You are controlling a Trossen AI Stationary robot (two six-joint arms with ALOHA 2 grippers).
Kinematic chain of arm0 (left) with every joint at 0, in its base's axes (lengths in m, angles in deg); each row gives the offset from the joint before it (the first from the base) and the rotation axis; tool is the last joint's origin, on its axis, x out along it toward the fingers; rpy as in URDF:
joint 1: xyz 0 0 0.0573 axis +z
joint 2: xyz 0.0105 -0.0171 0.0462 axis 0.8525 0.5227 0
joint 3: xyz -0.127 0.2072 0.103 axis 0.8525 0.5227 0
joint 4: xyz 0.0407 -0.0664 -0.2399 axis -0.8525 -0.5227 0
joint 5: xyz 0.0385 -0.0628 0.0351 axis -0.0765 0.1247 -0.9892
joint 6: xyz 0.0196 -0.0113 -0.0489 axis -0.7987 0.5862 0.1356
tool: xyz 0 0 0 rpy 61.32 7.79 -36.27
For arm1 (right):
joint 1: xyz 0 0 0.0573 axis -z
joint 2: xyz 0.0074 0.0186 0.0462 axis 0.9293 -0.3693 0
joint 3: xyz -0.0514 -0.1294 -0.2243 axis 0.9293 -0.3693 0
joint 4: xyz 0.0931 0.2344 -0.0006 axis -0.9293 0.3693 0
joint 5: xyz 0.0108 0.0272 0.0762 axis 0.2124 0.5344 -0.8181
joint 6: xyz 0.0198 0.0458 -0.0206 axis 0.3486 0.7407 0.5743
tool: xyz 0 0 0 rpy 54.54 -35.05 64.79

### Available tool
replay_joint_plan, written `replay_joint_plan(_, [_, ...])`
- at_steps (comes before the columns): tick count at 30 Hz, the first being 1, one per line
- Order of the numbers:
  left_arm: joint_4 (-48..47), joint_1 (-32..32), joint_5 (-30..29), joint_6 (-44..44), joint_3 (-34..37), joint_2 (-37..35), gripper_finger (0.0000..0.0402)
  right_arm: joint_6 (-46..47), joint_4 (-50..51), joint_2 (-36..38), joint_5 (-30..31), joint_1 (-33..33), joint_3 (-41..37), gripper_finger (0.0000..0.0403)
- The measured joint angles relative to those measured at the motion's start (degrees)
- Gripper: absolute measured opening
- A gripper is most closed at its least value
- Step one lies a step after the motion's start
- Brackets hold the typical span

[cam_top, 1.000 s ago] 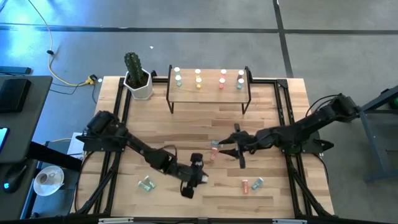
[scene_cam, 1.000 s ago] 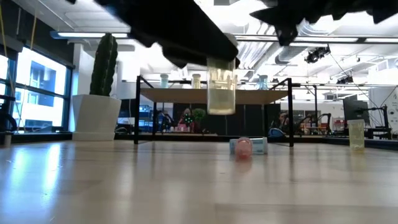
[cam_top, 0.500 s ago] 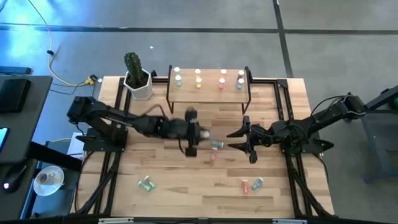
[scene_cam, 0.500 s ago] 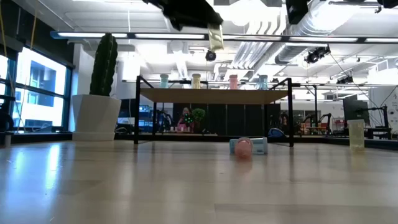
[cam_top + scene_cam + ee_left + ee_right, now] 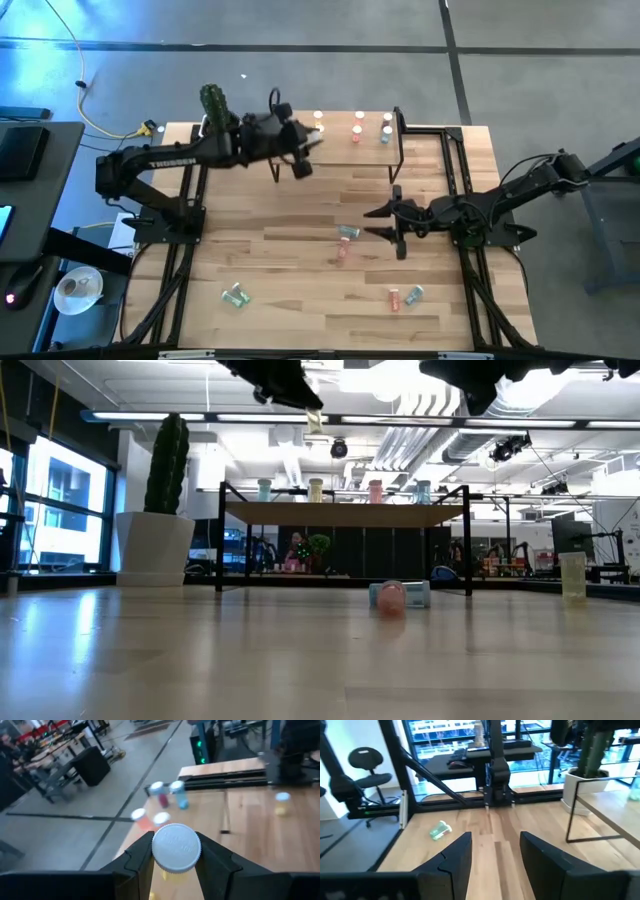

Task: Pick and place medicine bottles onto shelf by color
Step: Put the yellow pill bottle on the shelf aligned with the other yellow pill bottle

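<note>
Cactus pot point(image 5: 222, 135) at the table's far-left corner, just beside the shelf point(image 5: 345, 150), tight for the left arm. Left gripper point(image 5: 303, 158) over the shelf's left end, clamped on a yellow bottle point(image 5: 175, 851) by its white cap, not set down. Bottles on the shelf point(image 5: 357, 128): several standing upright in colour columns, so a good part looks done. Left on the table: two green bottles point(image 5: 236, 296) near the front left, a pair mid-table point(image 5: 346, 240), another pair point(image 5: 405, 296) front right. Right gripper point(image 5: 386, 223) hovers mid-table beside the middle pair, jaws apart, empty.
</note>
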Motion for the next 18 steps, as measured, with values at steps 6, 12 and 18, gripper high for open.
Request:
replay_joint_plan(6, [-1.5,4.47,5.65,4.48,-0.71,0.52,0.0115,0.02,1.36,-0.09,1.11,1.17,0.0,0.0158])
replay_joint_plan(12, [-2.12,6.45,6.86,7.31,-0.74,3.86,0.0115,0.02,1.67,-0.09,1.11,2.13,0.0,0.0158])
replay_joint_plan(18, [-3.0,6.35,7.19,7.88,-0.72,8.99,0.0115,0.02,1.69,-0.09,1.09,2.28,0.0,0.0158])
